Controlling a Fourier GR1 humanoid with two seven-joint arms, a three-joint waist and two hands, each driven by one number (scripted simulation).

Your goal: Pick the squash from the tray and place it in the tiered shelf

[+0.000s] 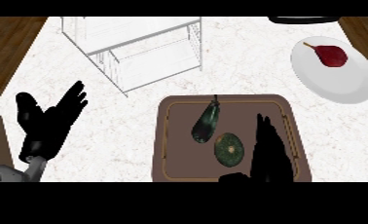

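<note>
On the brown tray (pixel 176 140) lie two dark green vegetables: a round squash (pixel 229 149) at the centre front and a long eggplant-shaped one (pixel 207 123) just behind it. My right hand (pixel 271 152) hovers over the tray's right half, fingers straight and open, right beside the round squash and holding nothing. The white wire tiered shelf (pixel 147 47) stands at the back left of the counter. My left hand (pixel 50 121) rests open at the left edge, fingers up.
A white plate (pixel 323 79) with a red pear-like fruit (pixel 330 55) sits at the back right. A dark object (pixel 302 19) shows at the top right edge. Wooden edges border the pale marble counter on both sides.
</note>
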